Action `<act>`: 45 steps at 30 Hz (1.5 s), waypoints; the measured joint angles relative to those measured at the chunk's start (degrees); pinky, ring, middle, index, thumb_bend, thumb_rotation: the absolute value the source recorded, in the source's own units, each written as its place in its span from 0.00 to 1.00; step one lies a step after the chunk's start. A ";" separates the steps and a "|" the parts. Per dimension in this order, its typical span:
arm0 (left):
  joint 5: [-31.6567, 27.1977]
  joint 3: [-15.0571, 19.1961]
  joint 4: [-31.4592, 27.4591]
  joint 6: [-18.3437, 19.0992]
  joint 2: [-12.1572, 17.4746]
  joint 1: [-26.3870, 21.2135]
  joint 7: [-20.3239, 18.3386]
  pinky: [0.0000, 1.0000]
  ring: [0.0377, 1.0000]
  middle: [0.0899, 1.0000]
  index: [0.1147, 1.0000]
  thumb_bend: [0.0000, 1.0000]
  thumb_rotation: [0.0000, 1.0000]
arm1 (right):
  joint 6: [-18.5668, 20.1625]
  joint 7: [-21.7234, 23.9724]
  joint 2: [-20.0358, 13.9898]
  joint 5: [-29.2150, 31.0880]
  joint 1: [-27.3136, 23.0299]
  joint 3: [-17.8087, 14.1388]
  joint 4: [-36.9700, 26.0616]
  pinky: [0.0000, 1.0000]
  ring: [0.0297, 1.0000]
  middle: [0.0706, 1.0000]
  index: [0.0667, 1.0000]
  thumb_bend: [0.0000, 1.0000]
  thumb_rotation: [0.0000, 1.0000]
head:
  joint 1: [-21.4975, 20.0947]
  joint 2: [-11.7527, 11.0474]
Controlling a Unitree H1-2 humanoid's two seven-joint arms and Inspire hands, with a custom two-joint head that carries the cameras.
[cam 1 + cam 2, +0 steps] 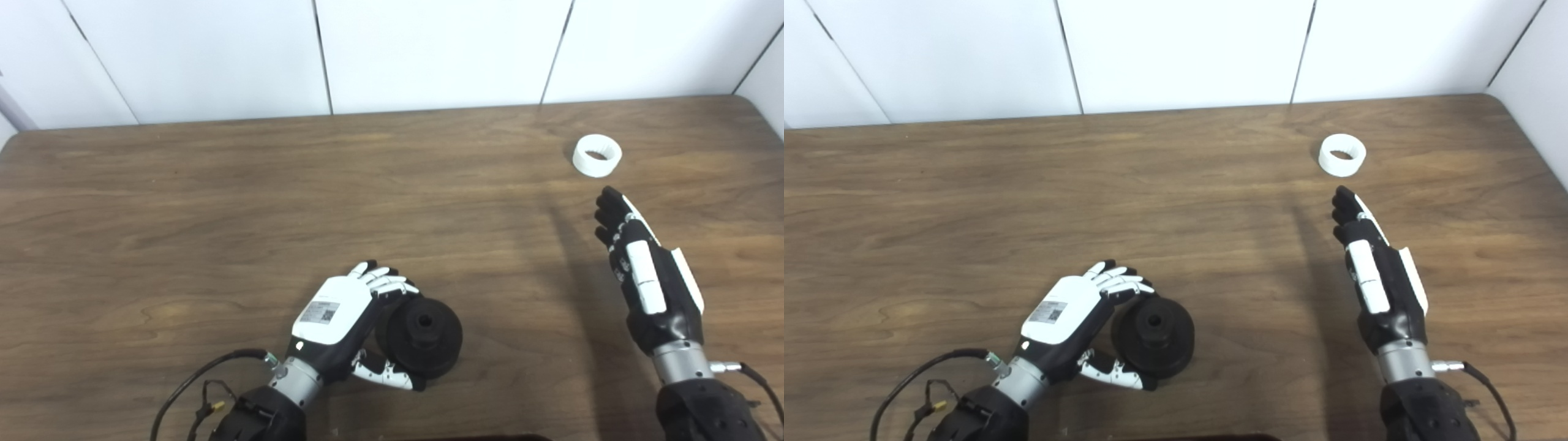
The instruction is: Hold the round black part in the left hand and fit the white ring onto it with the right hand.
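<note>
Your left hand (334,318) is wrapped around the round black part (422,334) at the near middle of the surface (184,214), fingers (386,282) curled over its top edge and thumb under the near side; whether the part is lifted or resting, you can't tell. It looks stiff, solid and fairly heavy, so keep hold on the wide rim and leave the raised hub with its center hole clear. The white ring (597,155) lies flat at far right, untouched. Your right hand (643,269) hangs just short of it, fingers straight and holding nothing. The ring looks light, rigid and probably slick: pinch it across the outer wall.
</note>
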 measured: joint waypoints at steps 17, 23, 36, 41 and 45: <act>-0.07 0.87 1.66 -2.32 0.26 0.71 3.15 0.93 0.87 0.78 0.42 0.52 0.07 | -1.63 -0.19 0.18 -0.10 0.13 0.88 0.44 0.98 0.96 0.93 0.92 0.60 0.86 | -6.94 -8.43; -1.20 1.60 3.73 -4.64 0.80 1.74 6.72 0.91 0.85 0.78 0.42 0.52 0.07 | -5.63 -0.32 0.32 -2.21 0.64 2.57 3.10 0.98 0.96 0.93 0.91 0.58 0.87 | -9.58 -14.24; -2.53 1.84 7.15 -7.95 1.07 1.89 11.18 0.90 0.84 0.76 0.42 0.52 0.06 | -9.81 -1.63 0.48 -3.79 1.64 3.73 6.46 0.92 0.92 0.93 0.90 0.57 0.84 | -11.25 -20.48; -2.70 1.83 7.41 -8.14 1.07 1.89 11.47 0.90 0.84 0.76 0.42 0.52 0.06 | -10.43 -1.98 0.47 -4.04 1.82 3.91 6.73 0.92 0.92 0.93 0.90 0.58 0.86 | -11.25 -20.39; -2.70 1.81 7.53 -8.17 1.05 1.88 11.61 0.90 0.84 0.76 0.42 0.52 0.06 | -10.43 -2.02 0.47 -4.02 1.95 3.92 6.73 0.94 0.93 0.93 0.89 0.58 0.84 | -11.43 -20.48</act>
